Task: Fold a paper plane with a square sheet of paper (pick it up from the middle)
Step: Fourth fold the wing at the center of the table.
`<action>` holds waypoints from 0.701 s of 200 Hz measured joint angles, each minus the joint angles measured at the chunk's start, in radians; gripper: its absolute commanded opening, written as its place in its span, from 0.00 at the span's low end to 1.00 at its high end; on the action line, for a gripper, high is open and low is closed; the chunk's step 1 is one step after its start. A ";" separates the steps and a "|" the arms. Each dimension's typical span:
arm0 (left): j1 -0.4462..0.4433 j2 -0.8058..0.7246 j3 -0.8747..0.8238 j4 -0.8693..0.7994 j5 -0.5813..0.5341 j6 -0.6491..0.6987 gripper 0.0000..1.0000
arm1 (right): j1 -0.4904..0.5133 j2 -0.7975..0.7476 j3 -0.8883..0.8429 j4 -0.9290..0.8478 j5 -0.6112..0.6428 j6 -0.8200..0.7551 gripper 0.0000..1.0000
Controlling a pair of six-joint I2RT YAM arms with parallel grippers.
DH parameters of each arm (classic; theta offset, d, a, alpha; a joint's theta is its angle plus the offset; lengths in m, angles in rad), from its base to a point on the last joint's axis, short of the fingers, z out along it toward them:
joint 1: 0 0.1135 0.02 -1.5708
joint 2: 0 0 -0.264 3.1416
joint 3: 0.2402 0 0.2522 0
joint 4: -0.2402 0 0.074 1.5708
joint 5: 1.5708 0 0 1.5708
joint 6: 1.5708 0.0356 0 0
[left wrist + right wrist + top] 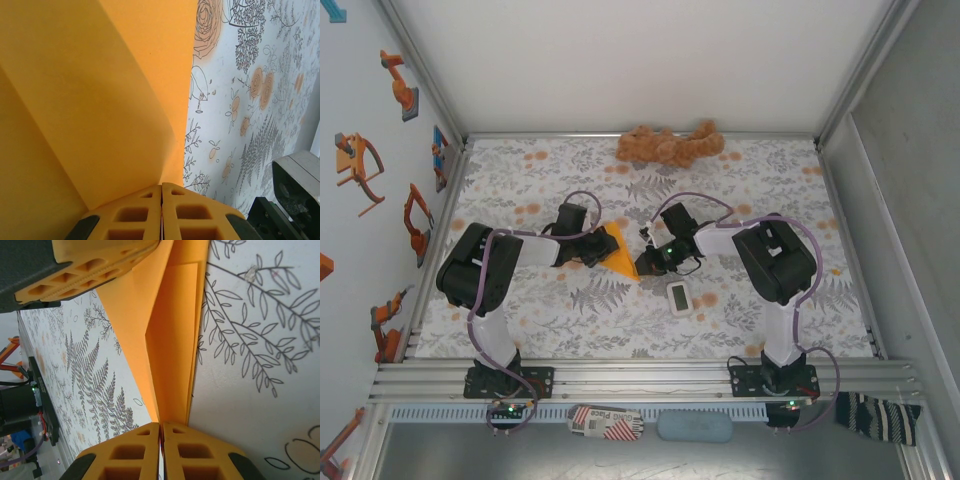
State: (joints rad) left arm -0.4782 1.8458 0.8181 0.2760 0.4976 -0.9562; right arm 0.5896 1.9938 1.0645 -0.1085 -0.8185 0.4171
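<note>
The square sheet of paper (620, 254) is a creased orange shape, folded into a pointed wedge and held between both grippers above the middle of the table. My left gripper (597, 248) is shut on its wide end; in the left wrist view the orange paper (100, 100) fans out from the closed left gripper (161, 188). My right gripper (646, 262) is shut on the narrow tip; in the right wrist view the folded layers of the paper (172, 340) run up from the closed right gripper (161, 425) to the left gripper's fingers (85, 265).
A brown plush toy (670, 146) lies at the table's far edge. A small white device (679, 297) lies just in front of the right gripper. The floral tablecloth (550, 310) covers the table. The right arm's grey housing (296, 180) is close by in the left wrist view.
</note>
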 measured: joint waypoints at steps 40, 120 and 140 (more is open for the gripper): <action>0.000 0.005 0.008 0.001 0.008 0.003 0.12 | 0.000 0.000 0.000 0.000 0.000 -0.003 0.10; 0.001 0.030 0.033 0.001 0.028 0.010 0.13 | 0.000 0.000 0.000 -0.001 0.000 -0.007 0.10; 0.001 0.030 0.033 0.001 0.028 0.011 0.13 | 0.000 0.000 0.000 0.000 0.000 -0.007 0.11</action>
State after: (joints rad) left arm -0.4774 1.8759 0.8509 0.2768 0.5255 -0.9451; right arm 0.5896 1.9942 1.0645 -0.1089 -0.8185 0.4099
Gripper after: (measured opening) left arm 0.124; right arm 0.105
